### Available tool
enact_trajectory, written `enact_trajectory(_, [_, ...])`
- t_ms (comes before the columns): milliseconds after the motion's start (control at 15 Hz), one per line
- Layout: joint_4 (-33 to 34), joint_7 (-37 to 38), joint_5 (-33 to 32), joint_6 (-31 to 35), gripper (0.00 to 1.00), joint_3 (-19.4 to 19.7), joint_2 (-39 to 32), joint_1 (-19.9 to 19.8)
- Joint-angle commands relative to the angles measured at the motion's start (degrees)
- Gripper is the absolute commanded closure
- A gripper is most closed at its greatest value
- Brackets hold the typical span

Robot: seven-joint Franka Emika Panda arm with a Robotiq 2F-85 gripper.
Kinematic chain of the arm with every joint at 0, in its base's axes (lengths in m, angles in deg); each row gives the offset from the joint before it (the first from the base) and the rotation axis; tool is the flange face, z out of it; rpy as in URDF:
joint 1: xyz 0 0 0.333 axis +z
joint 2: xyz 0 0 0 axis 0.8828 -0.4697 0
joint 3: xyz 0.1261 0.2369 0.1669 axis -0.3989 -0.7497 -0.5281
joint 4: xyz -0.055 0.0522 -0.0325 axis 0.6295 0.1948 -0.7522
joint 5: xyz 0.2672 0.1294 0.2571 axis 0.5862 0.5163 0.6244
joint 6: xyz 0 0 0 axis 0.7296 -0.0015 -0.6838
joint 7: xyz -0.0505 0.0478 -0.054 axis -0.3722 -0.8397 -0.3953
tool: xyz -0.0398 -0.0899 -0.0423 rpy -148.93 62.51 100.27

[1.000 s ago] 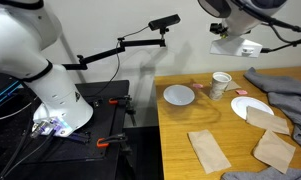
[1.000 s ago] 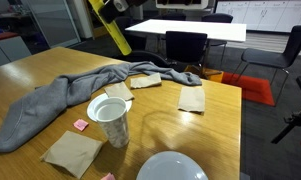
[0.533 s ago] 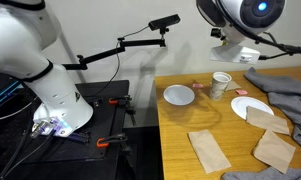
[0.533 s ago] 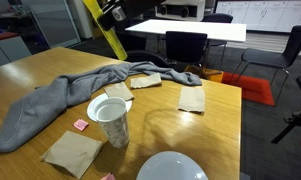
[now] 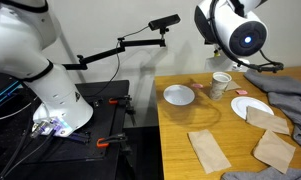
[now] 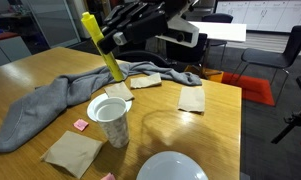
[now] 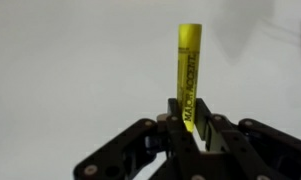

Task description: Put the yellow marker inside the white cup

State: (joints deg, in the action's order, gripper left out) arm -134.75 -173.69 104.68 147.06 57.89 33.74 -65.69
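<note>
The yellow marker [image 6: 102, 48] is a thin bright yellow stick, held tilted in the air above and behind the white cup [image 6: 110, 118]. My gripper [image 6: 116, 39] is shut on the marker's upper part. In the wrist view the marker [image 7: 188, 68] sticks out from between the jaws [image 7: 190, 110], against a blank pale background. The cup stands upright on the wooden table and also shows in an exterior view [image 5: 221, 84], below the arm's wrist [image 5: 233, 32]. Only a small bit of the marker shows in that view.
A white plate [image 5: 179, 95] lies beside the cup and another [image 5: 252, 107] lies by the grey cloth [image 6: 50, 105]. Tan paper napkins [image 5: 208, 150] [image 6: 192, 97] lie on the wooden table [image 6: 225, 120]. A plate [image 6: 178, 168] sits at the near edge.
The arm has swung and come lower. More of the gripper now shows in an exterior view, and the marker has come down closer to the cup.
</note>
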Motion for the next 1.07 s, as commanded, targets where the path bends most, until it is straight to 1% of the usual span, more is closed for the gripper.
enact_trajectory(0, [0.9, -3.0, 2.1, -2.0, 0.95, 1.6, -1.8, 1.8])
enact_trajectory(533, [1.3, -5.2, 7.0, 1.3, 0.95, 2.4, -5.2, 4.5])
enact_trajectory(1000, [2.9, -5.8, 12.3, 6.0, 0.95, 3.7, -7.4, 6.7])
